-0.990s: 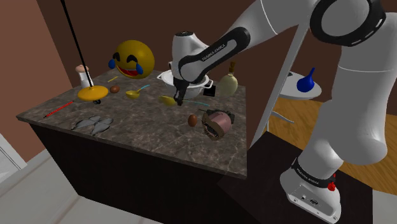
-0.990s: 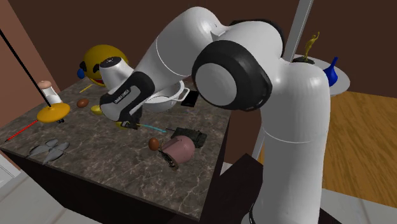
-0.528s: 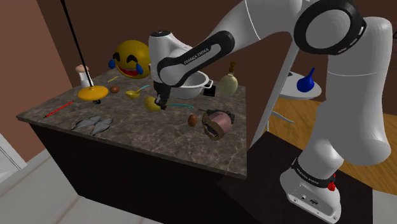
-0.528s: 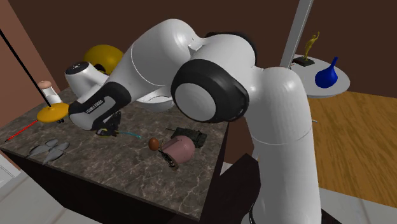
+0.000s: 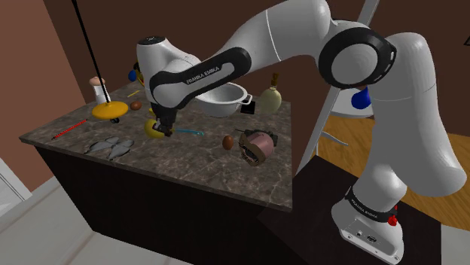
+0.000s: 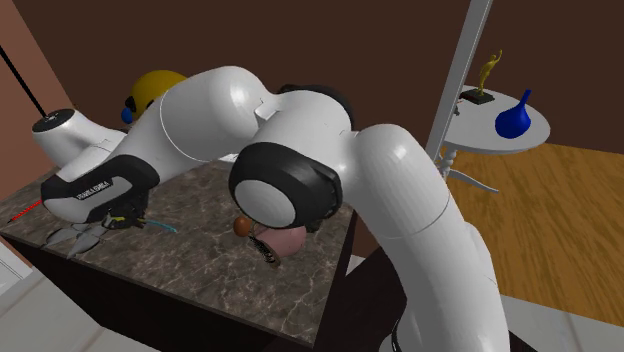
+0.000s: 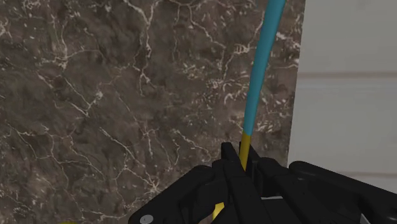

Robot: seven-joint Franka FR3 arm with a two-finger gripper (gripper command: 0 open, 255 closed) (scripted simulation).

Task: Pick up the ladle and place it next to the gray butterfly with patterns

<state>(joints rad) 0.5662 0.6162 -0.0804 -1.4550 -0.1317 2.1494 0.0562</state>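
Observation:
The ladle has a yellow bowl [image 5: 153, 128] and a teal handle [image 5: 188, 132]. My gripper [image 5: 165, 132] is shut on it where the yellow part meets the handle, and holds it low over the dark marble counter [image 5: 188, 162]. In the wrist view the teal handle [image 7: 257, 70] runs straight out from between the closed fingertips [image 7: 230, 159]. The grey patterned butterfly [image 5: 110, 145] lies flat near the counter's front edge, just to the shoulder view's left of the ladle bowl. In the second exterior view the gripper [image 6: 126, 216] hangs right beside the butterfly [image 6: 76, 235].
Behind the arm stand a white bowl [image 5: 223, 98] and a pale bottle [image 5: 270, 98]. A pink cup [image 5: 258, 144] lies on its side next to a brown egg [image 5: 227, 141]. A yellow disc [image 5: 108, 111], a red stick [image 5: 68, 128] and a shaker [image 5: 98, 89] sit at the left end.
The arm has swung towards the shoulder view's left, carrying the ladle from beside the white bowl to a spot next to the butterfly. The fingers stayed closed on it.

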